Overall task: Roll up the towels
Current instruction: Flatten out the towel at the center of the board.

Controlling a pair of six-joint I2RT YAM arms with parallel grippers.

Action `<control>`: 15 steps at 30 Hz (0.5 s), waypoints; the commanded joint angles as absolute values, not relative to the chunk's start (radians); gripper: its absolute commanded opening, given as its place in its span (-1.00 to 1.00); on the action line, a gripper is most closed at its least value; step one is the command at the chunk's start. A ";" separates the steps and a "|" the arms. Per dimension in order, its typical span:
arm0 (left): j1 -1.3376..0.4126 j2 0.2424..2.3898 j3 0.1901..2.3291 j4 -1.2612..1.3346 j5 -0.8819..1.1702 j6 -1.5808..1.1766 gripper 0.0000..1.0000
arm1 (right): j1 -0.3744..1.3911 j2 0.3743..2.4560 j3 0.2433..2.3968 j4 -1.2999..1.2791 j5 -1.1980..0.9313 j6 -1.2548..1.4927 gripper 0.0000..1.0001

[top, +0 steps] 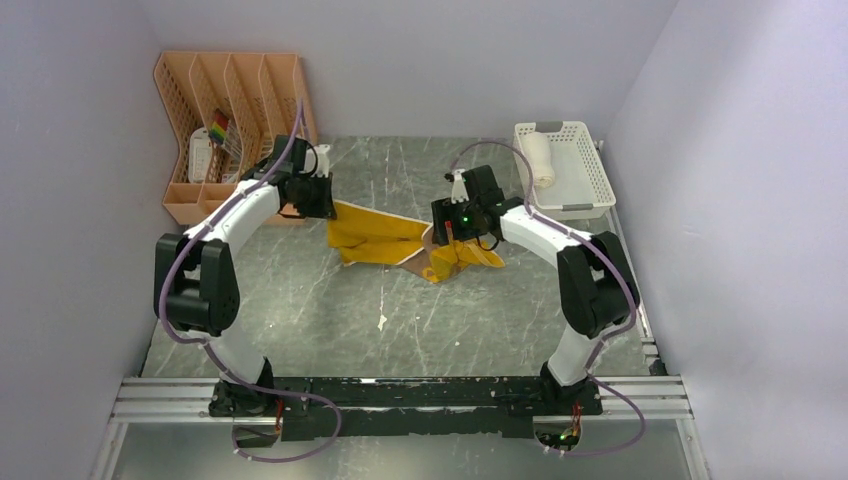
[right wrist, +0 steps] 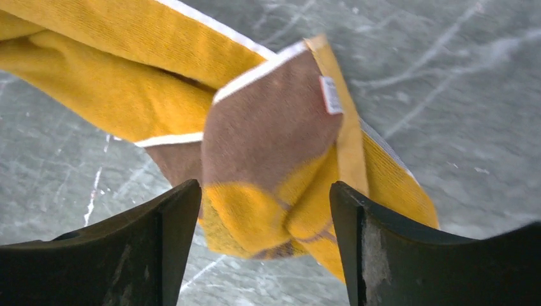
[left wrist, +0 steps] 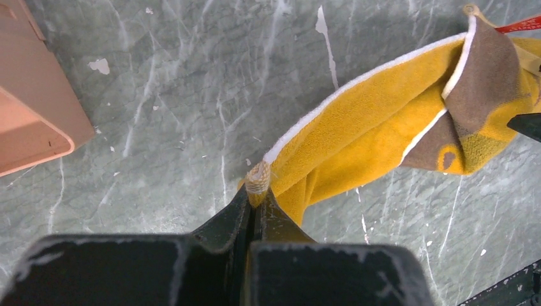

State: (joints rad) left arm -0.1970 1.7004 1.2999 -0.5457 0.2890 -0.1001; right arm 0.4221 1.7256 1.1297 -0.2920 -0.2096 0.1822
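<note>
1. Reaches forward with both arms, elbows bent outward.
2. Pinches a corner of the mustard-yellow towel (top: 375,238) in the clenched left fingers (left wrist: 245,213).
3. Holds the right fingers (right wrist: 172,236) released, spread around the towel's crumpled brown end, mid-desk.
4. Shows a grey-green marbled desk (top: 330,310) between pale lilac walls (top: 430,60).
5. Stores a rolled cream towel (top: 541,158) in the white mesh basket (top: 590,170), back right; small items in the peach rack (top: 215,110), back left.

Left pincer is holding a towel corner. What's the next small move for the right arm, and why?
Probably lower the open right pincer and close it on the crumpled, folded-over end of the yellow towel just below it. The left pincer is shut on another corner, so both could then pull the towel flat for rolling.
</note>
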 commanded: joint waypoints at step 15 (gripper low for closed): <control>-0.121 1.792 1.469 -0.549 0.316 -0.114 -0.86 | 0.488 1.952 1.358 -0.398 -0.174 0.098 -0.82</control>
